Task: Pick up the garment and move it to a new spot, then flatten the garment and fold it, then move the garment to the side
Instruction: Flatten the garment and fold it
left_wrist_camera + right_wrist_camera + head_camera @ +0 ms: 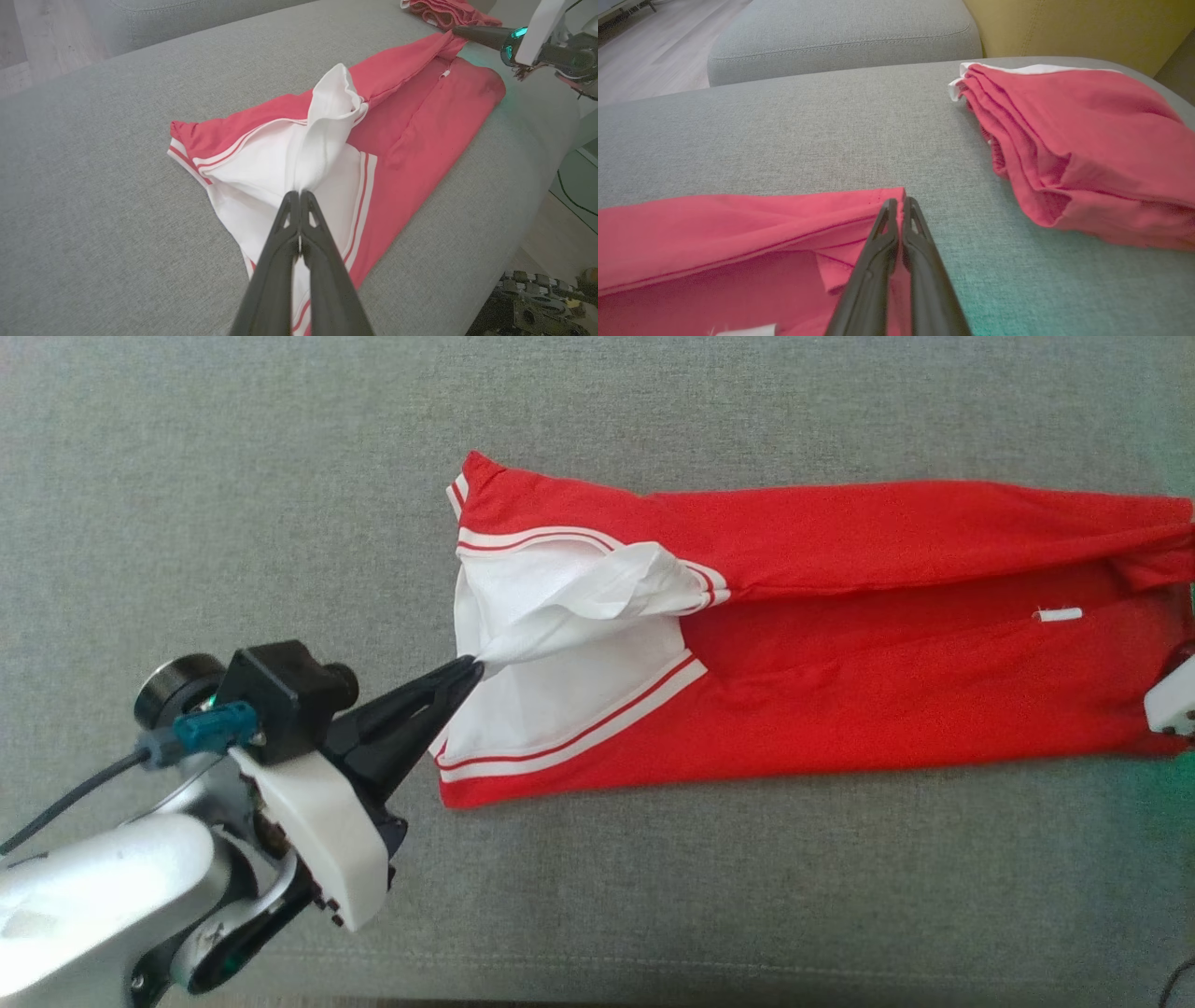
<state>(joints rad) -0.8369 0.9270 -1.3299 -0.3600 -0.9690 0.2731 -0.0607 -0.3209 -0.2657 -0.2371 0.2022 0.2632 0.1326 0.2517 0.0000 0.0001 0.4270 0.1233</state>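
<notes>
The garment (pixel 840 644) is red with a white, red-striped panel at its left end, and it lies lengthwise on the grey cushion (pixel 280 476). My left gripper (pixel 471 665) is at the garment's left end, shut on a pinch of the white fabric (pixel 327 121), which rises in a ridge to the fingertips. The same grip shows in the left wrist view, where the left gripper (pixel 299 192) is closed on the white cloth. My right gripper (pixel 900 201) is shut at the far red corner (pixel 859 200), which lifts up to its tips. The right gripper (pixel 455 31) also shows across the garment.
A second red garment (pixel 1087 140) lies folded on the cushion beyond the right gripper. A yellow backrest (pixel 1064 23) stands behind it, and another grey cushion (pixel 840 37) lies further off. The cushion's edge (pixel 528 196) drops to the floor, with cables and gear (pixel 537 303) below.
</notes>
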